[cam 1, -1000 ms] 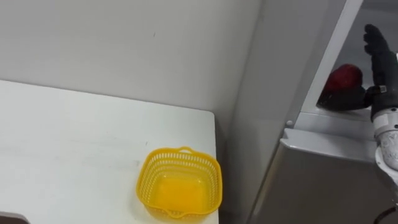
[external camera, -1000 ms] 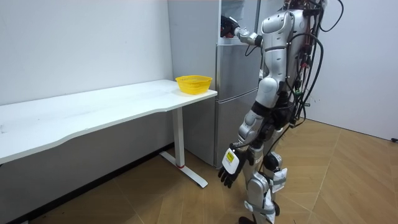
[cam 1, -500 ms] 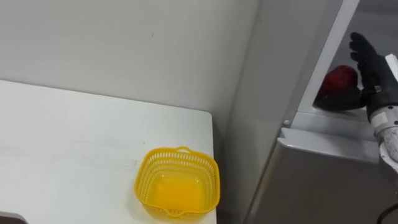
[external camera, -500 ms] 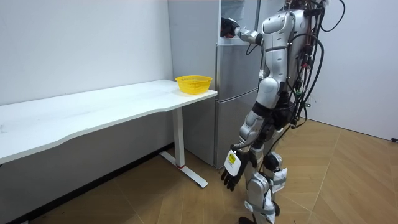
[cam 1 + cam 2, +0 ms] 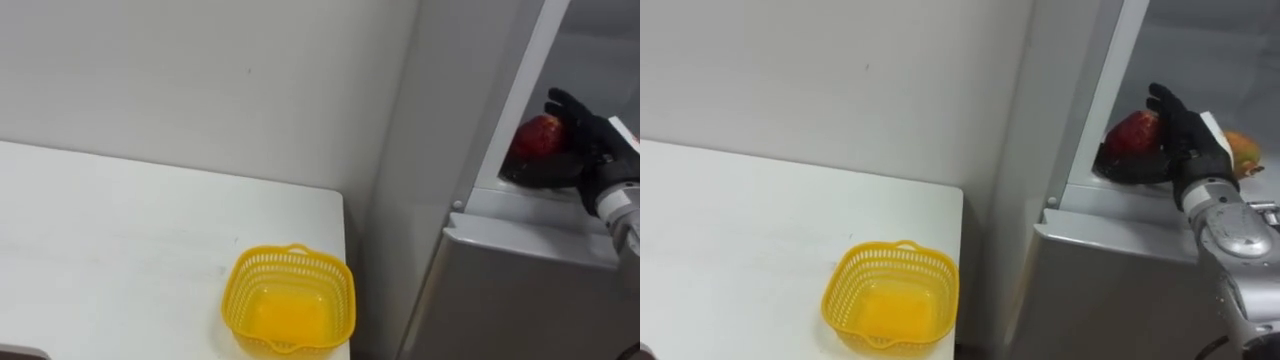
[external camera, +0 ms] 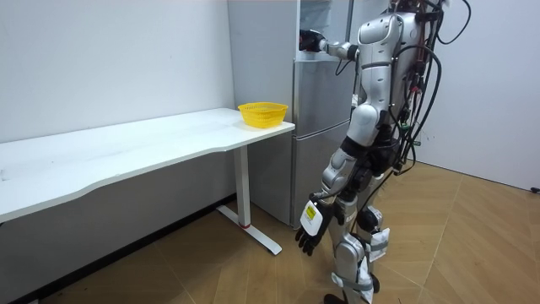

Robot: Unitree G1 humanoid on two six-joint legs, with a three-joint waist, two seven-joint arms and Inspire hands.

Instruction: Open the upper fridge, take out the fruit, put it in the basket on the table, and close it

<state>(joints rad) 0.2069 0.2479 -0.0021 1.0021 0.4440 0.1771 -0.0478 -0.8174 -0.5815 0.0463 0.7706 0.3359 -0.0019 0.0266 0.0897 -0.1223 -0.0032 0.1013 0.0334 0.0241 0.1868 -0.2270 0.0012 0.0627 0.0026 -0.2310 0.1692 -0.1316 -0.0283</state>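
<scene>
The right hand [image 5: 1185,135], fingers spread, rested against the red fruit [image 5: 1132,135] in the upper fridge [image 5: 1065,110], two o'clock from the yellow basket [image 5: 840,295]. The grip and lift-out looked undone.

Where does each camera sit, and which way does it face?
Left eye view: head camera, looking down at the table, yellow basket and open fridge; right hand beside the red fruit.
Right eye view: same scene and hand, from slightly aside.
Room view: off in the room, whole robot facing the fridge, left hand hanging.
</scene>
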